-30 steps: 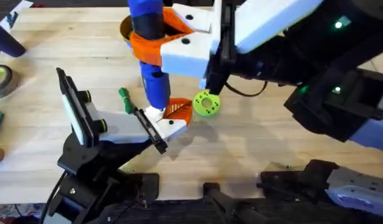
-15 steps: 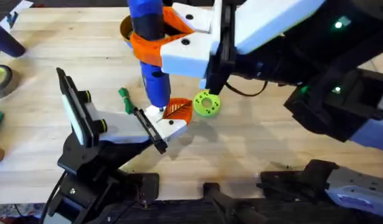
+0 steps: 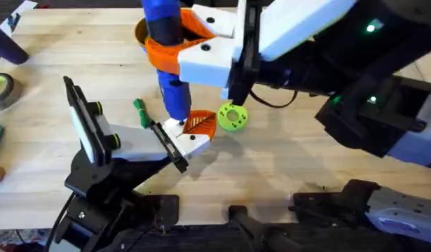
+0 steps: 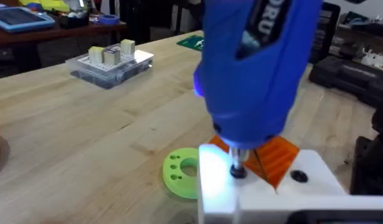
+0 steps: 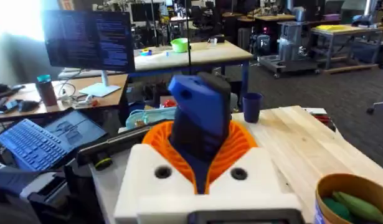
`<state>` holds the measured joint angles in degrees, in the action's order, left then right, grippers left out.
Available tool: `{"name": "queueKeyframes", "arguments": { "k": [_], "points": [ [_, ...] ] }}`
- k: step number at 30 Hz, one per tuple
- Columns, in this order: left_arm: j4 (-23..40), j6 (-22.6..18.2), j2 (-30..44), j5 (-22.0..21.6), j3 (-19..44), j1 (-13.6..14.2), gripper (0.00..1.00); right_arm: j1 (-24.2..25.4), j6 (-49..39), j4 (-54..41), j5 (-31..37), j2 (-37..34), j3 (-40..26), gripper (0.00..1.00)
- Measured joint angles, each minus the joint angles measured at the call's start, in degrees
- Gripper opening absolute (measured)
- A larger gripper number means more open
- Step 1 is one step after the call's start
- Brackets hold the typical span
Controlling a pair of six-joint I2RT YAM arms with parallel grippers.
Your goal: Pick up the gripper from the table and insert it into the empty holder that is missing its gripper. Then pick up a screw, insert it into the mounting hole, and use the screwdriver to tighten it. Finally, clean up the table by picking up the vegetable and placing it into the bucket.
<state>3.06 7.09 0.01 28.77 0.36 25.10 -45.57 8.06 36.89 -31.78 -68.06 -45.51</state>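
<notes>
One arm does the work here: the right gripper [image 3: 174,52] is clenched around the screwdriver [image 3: 169,63], its orange pads wrapping the blue barrel, as the right wrist view shows from above. The tool stands roughly upright, long axis near vertical, narrow tip pointing down onto the small white-and-orange gripper [image 3: 193,129], which sits seated against the black holder [image 3: 167,145] at the end of the white link. In the left wrist view the bit [image 4: 236,167] meets a dark screw head on the white block, lit by the tool's own lamp; holding the driver upright looks meant to keep the bit square in the screw, so this reads as the tightening step. A second dark hole [image 4: 297,177] lies just beside. The green disc [image 3: 232,117] lies on the desk [image 3: 285,161] near the orange finger. The bucket [image 5: 350,199] stands beyond the driver with something green inside, while another green piece [image 3: 140,110] lies on the desk by the holder. The left gripper is shut.
</notes>
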Motion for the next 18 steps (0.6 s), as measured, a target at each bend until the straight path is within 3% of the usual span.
{"name": "queueKeyframes", "arguments": {
  "k": [18],
  "points": [
    [0.01,0.30,0.02,-0.04,0.00,0.00,0.016,-0.15,-0.40,0.27,-0.66,-0.47,-0.07,0.048]
  ]
}}
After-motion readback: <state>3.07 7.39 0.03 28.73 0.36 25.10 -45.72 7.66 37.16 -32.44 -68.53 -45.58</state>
